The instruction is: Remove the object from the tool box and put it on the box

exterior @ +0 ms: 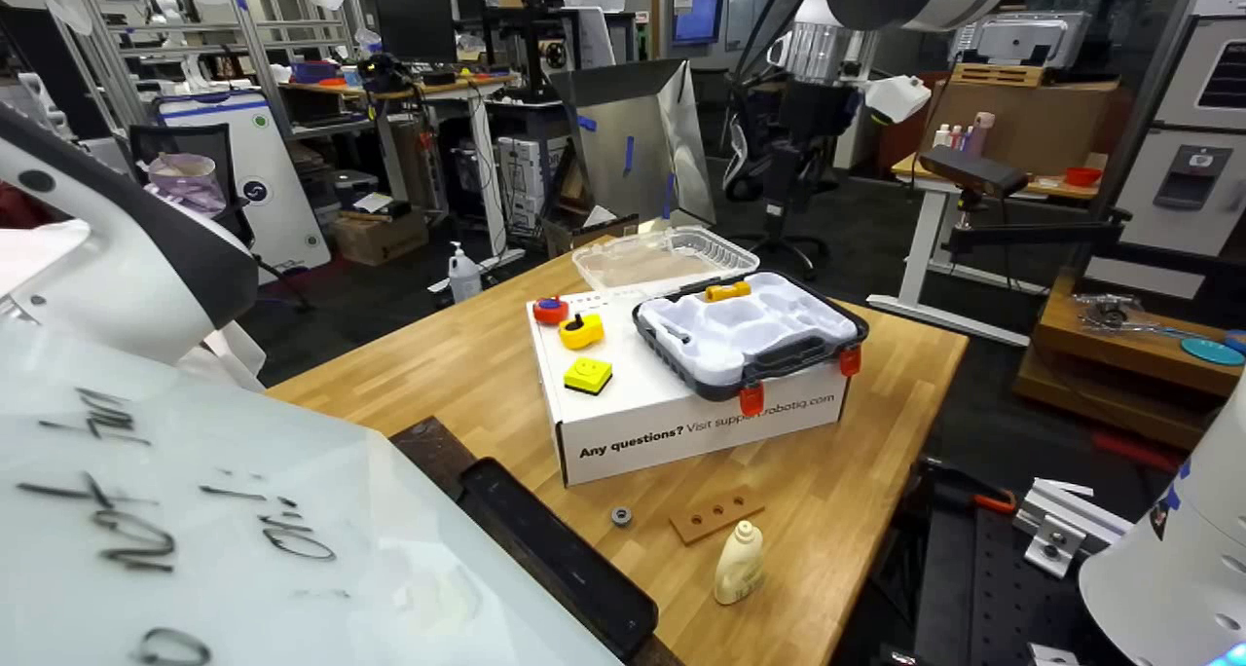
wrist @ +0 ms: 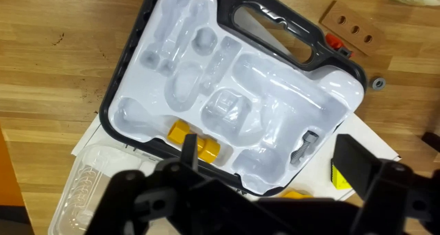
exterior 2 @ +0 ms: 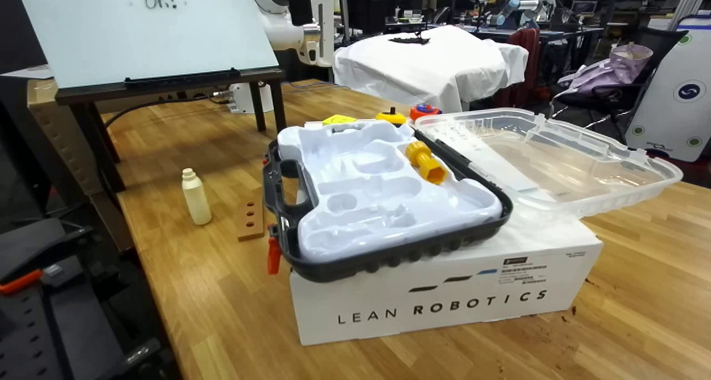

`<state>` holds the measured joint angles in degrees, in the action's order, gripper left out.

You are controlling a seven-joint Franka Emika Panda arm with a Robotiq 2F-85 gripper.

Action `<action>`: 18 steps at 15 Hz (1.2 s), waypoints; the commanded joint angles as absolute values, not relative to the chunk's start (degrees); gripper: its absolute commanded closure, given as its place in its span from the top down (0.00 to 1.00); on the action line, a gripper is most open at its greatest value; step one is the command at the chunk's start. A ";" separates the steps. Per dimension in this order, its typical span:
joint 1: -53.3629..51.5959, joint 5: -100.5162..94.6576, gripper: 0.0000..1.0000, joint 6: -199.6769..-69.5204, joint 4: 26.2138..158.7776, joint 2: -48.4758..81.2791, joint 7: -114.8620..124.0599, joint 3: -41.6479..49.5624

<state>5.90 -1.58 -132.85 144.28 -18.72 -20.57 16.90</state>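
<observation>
The tool box (exterior: 798,320) lies open on the box (exterior: 701,437). It is a white tray with a dark rim, also in an exterior view (exterior 2: 333,245) and the wrist view (wrist: 147,87). A yellow bolt-like piece (exterior: 728,291) lies in a slot by the hinge side, also in an exterior view (exterior 2: 426,162) and the wrist view (wrist: 209,150). A grey bolt (wrist: 304,147) lies in a corner slot. The box shows in an exterior view (exterior 2: 444,313). My gripper (wrist: 270,150) is open and empty, above the tool box. One finger partly covers the yellow piece.
The clear lid (exterior 2: 583,163) is folded open at the back. A red piece (exterior: 551,311), a yellow piece (exterior: 581,331) and a yellow block (exterior: 588,375) sit on the box. A cream bottle (exterior: 740,564), holed wooden strip (exterior: 717,513) and whiteboard (exterior: 253,510) stand nearby.
</observation>
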 commanded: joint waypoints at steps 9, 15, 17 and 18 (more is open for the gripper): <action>7.32 0.52 1.00 -134.54 141.70 -11.88 -12.71 13.96; 7.38 0.52 1.00 -134.53 141.72 -11.97 -12.74 13.98; 6.46 4.02 1.00 -131.42 140.67 -11.29 -15.37 14.71; 5.82 7.10 1.00 -129.25 140.01 -10.78 -17.77 15.26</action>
